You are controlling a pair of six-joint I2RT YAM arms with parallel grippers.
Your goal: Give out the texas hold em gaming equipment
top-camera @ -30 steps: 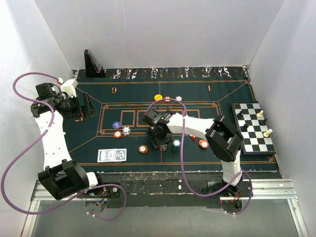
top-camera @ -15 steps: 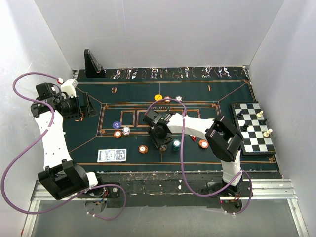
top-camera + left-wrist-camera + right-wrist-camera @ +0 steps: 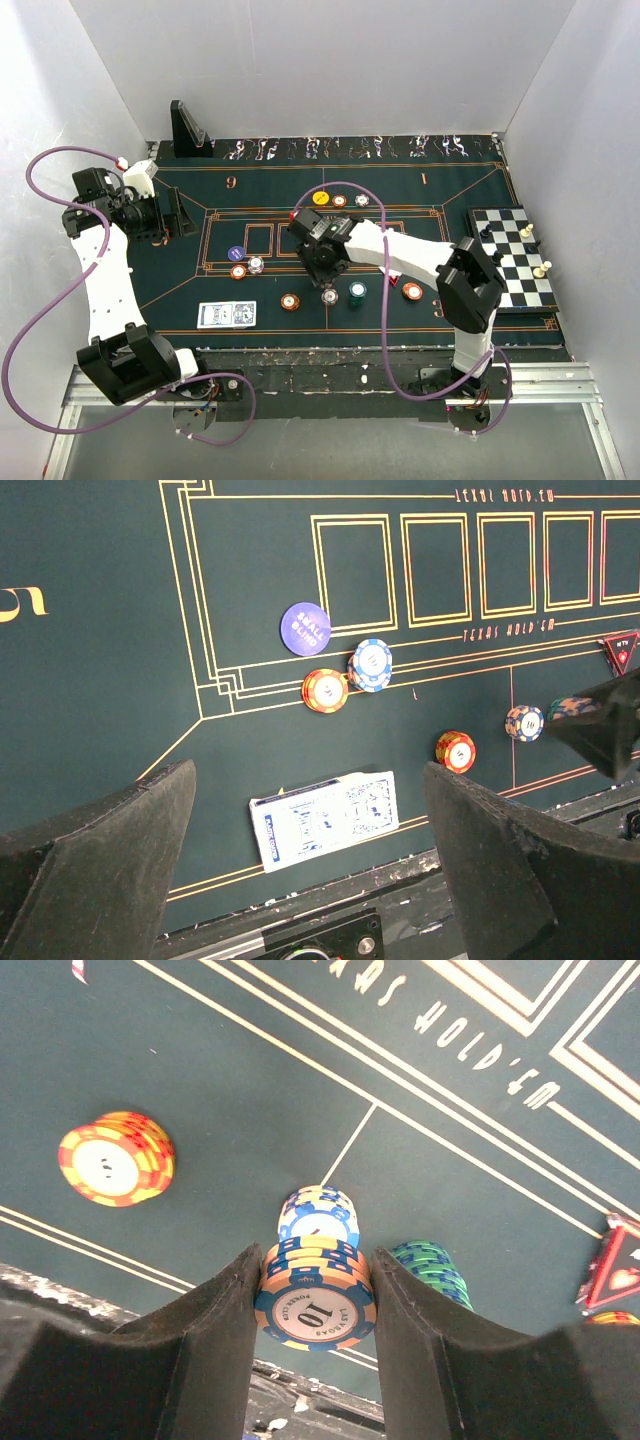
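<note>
- Right hand clamps an orange-and-blue chip stack, "10" face towards the wrist camera, over the middle of the worktop, nearer the near edge.
- A pale chip lies on the felt close by, teal chips beside it, and an orange-yellow stack sits apart.
- Left hand is spread wide and holds nothing, by the left edge.
- Cards lie face down at the near edge, left of centre.
- More chips: three towards the far edge.
- Chessboard at the right edge, black stand in the far-left corner.
</note>
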